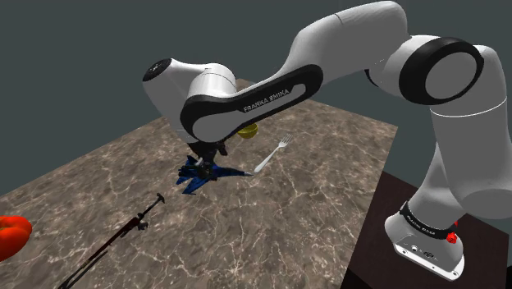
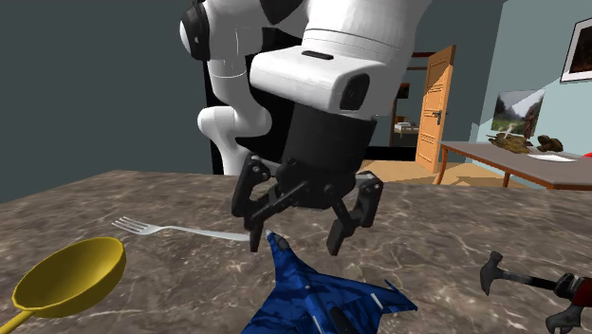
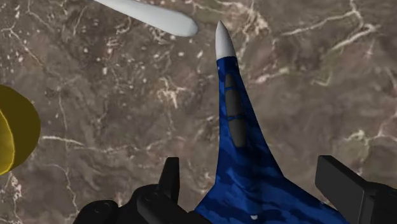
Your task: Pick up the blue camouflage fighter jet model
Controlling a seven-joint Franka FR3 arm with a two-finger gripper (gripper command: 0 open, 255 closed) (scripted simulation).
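Gripper (image 2: 296, 242) released, fingers (image 2: 344, 226) spread either side of jet (image 2: 313, 294), not touching. Jet lies flat on counter (image 2: 455, 228) near fork (image 2: 180, 230). Straddle likely lines up a fuselage grasp.

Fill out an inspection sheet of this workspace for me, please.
Surface: brown marbled tabletop, flat.
Job's things: blue camouflage jet lying on the tabletop, below the gripper.
Clutter: fork, yellow scoop, hammer, red object.
Grippers: gripper open, fingers on either side of the jet's mid-body, not clasping it.
Cables: nothing seen.
Surroundings: grey walls, open wooden door, side table.
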